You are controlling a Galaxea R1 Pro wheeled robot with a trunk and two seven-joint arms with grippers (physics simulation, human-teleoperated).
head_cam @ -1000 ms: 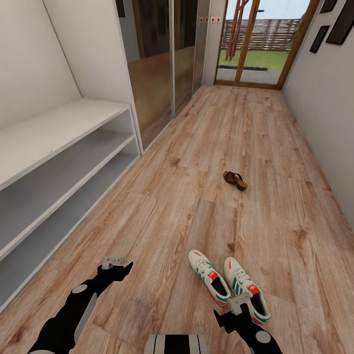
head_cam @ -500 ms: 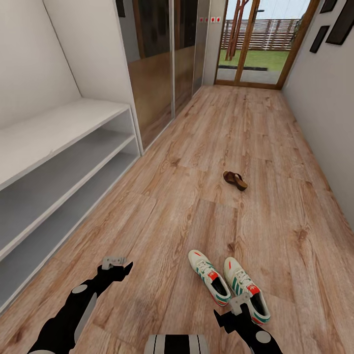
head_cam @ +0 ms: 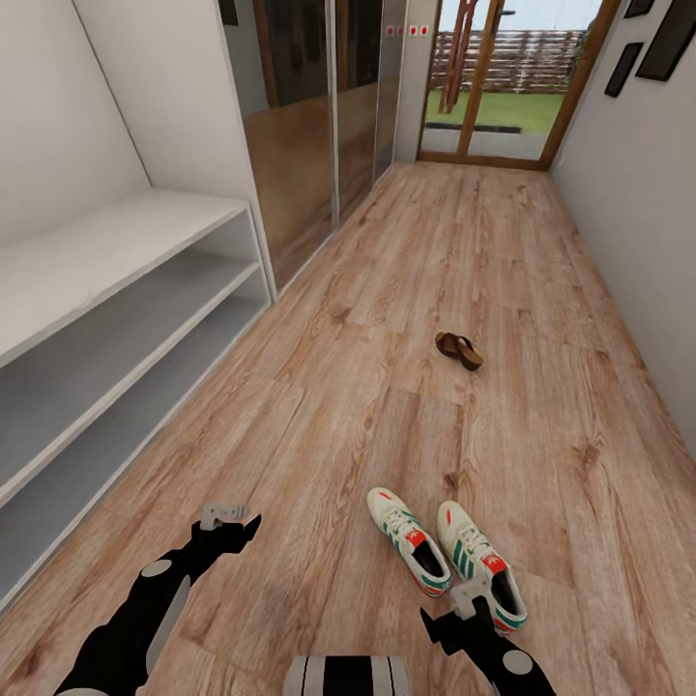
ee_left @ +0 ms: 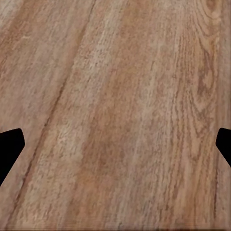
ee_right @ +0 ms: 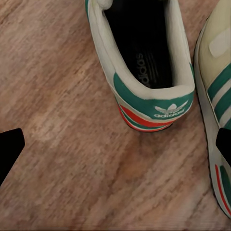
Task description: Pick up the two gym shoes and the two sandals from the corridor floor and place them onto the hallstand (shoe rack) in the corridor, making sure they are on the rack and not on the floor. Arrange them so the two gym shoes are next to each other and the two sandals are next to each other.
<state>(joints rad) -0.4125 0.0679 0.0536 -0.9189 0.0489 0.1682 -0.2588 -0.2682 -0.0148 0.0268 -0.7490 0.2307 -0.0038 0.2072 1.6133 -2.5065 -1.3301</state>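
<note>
Two white gym shoes with teal stripes, one and the other, lie side by side on the wood corridor floor, low in the head view. My right gripper hovers open just behind the heel of the left-hand shoe. The right wrist view looks down on one shoe's heel and the other shoe's side, with nothing between the fingers. One dark-brown sandal lies farther down the corridor. The white hallstand runs along the left wall. My left gripper hangs open over bare floor.
Mirrored sliding doors follow the hallstand on the left. A plain wall with dark picture frames bounds the right side. A glass door to a garden closes the far end. Open floor stretches between shoes and hallstand.
The whole head view has shifted slightly, so the camera moved. Shoes, sandal and both arms keep their places relative to each other.
</note>
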